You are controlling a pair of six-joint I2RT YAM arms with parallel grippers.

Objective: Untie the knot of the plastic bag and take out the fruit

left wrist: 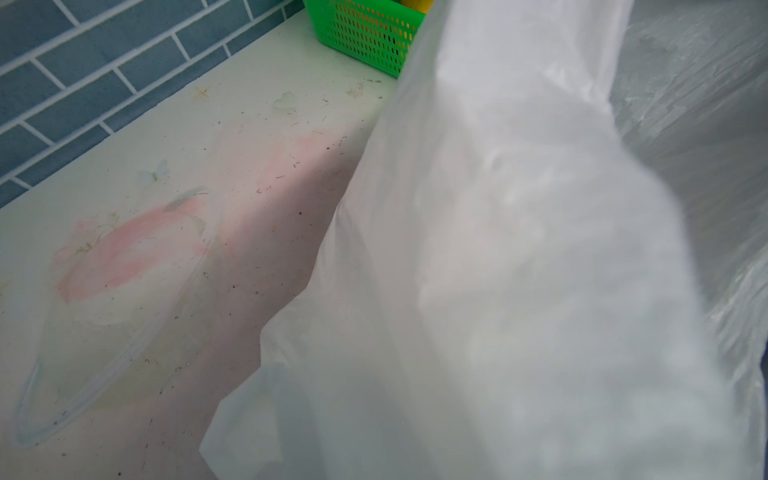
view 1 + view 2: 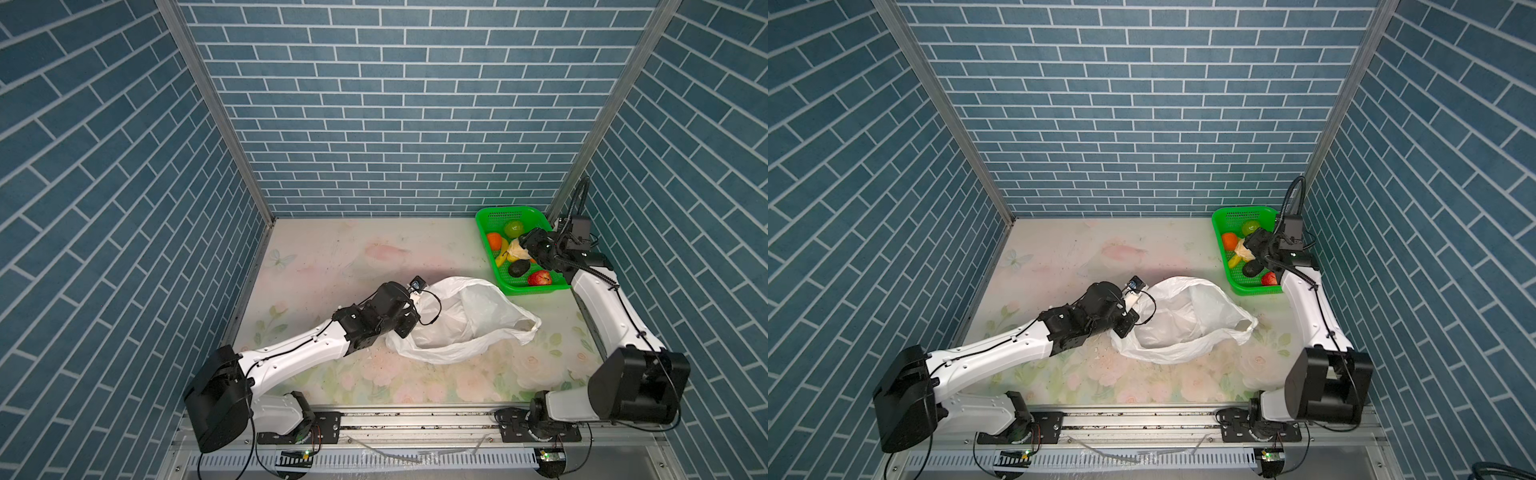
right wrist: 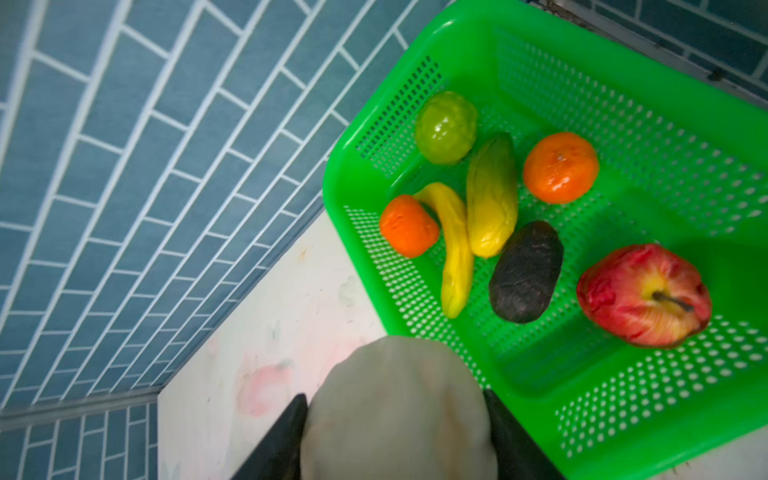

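The right claw [image 3: 394,398] is clamped, jaws part spread, on the pale fruit [image 3: 395,370] at the rim of the green basket [image 3: 623,104]; a release here could send it glancing onto the table [image 3: 270,316]. The left claw [image 2: 407,326] is closed tight on the slack plastic bag [image 2: 469,316], mid-table.

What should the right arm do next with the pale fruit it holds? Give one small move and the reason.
Probably ease down a little and open the right arm's black fingers, dropping the pale, bumpy, rounded fruit into the green perforated plastic basket. The fruit is clamped between them above the basket, where seven other fruits already lie.
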